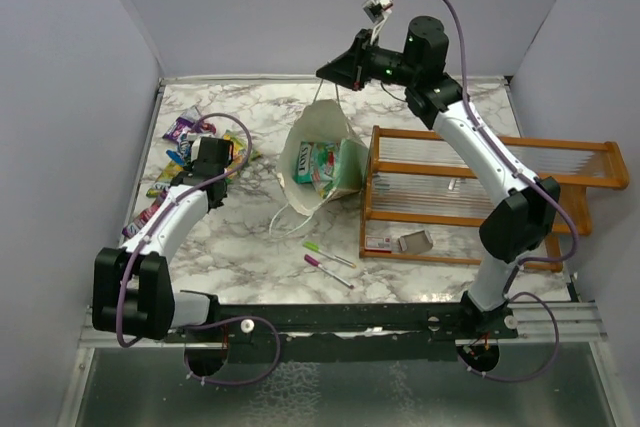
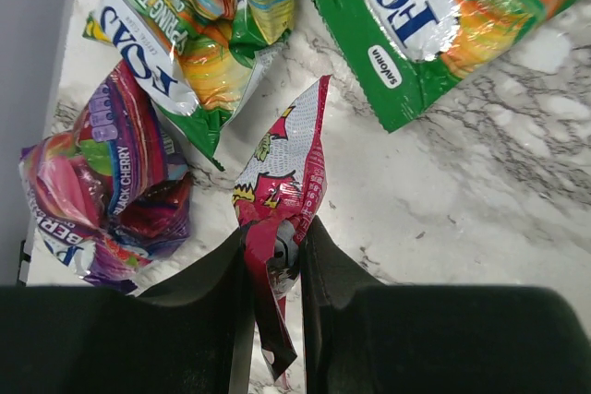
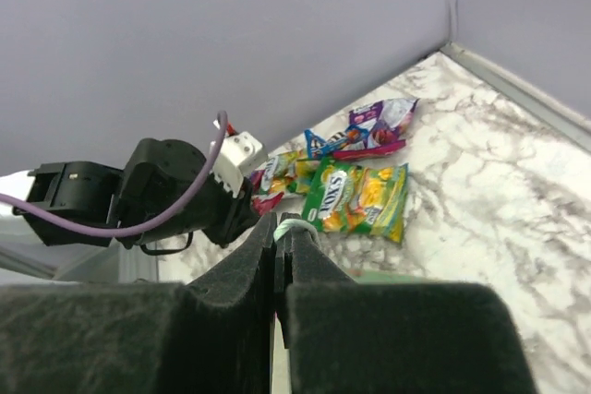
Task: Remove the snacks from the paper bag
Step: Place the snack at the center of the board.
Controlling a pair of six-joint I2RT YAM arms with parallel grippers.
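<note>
While your right gripper (image 3: 280, 239) is pinching the white string handle (image 3: 294, 226) with its jaws pressed fully together, it is lifting the paper bag (image 1: 300, 147), which is hanging just below that hand with its mouth open. By my reading, this is leaving the opening free for your other arm.

- **Left gripper (image 2: 275, 256):** you are clamping it, jaws nearly together, on a red-and-white packet (image 2: 282, 173). The packet has a comic-style print, and its wording is not legible. It is stretching forward from the fingertips over the marble table (image 2: 480, 182). Whether it is touching the table cannot be told. You appear to be adding it to the pile.
- **Ahead-left of those fingertips:** a green packet (image 2: 175, 34) is lying flat, reading "FOX'S" and "SPRING TEA".
- **Ahead-right of those fingertips:** a second green packet (image 2: 434, 16) is showing the same "FOX'S" mark. Its small oval label is readable in part, starting with "SA".
- **Left of the jaws:** a crumpled purple packet (image 2: 102, 191) is showing "BLACK CHERRY".
- **Under your right hand, inside the bag:** a green-and-white snack (image 1: 320, 162) is waiting. Its print is too small to read.
</note>
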